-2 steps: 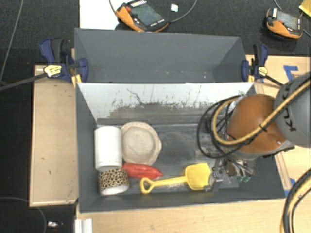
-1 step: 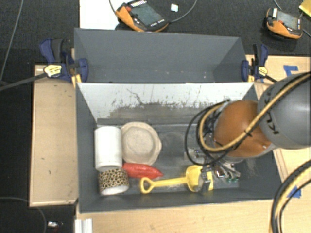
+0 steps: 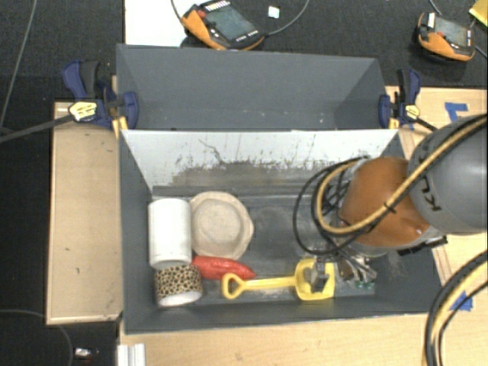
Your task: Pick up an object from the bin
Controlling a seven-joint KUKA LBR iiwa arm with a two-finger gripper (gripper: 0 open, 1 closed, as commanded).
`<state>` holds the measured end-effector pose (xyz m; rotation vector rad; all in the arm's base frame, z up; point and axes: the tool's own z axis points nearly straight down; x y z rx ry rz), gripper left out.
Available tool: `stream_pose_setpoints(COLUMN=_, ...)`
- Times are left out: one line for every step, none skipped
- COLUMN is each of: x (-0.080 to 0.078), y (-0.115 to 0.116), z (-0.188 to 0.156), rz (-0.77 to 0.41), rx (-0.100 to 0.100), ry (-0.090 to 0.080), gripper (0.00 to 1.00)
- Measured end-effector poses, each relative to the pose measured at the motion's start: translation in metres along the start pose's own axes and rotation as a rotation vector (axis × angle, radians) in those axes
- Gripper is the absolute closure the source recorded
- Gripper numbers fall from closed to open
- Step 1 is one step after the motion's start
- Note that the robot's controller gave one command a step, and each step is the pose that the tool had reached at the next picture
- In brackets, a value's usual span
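Yellow toy shovel [image 3: 263, 284] along bin [image 3: 229, 155] front wall; claw [image 3: 324, 271] over its blade, grip state unreadable.

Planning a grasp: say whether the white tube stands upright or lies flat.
Lying flat: the white tube shows its whole long side from above.

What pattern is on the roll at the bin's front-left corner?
The roll has leopard print, tan with dark spots; camera view.
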<state>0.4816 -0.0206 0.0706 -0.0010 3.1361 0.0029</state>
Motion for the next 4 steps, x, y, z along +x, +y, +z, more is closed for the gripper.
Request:
stream_pose_setpoints(x=0.0, y=0.0, z=0.0, rz=0.001, rx=0.0, ry=0.0, gripper=1.0)
stream_pose_setpoints(x=0.002, y=0.0, z=-0.038, rz=0.002, rx=-0.001, ry=0.009, gripper=1.0)
stream_pose_setpoints(x=0.001, y=0.0, z=-0.07, rz=0.004, rx=0.0, ry=0.006, gripper=1.0)
stream_pose_setpoints(x=0.0, y=0.0, z=-0.096, rz=0.006, rx=0.0, ry=0.001, gripper=1.0)
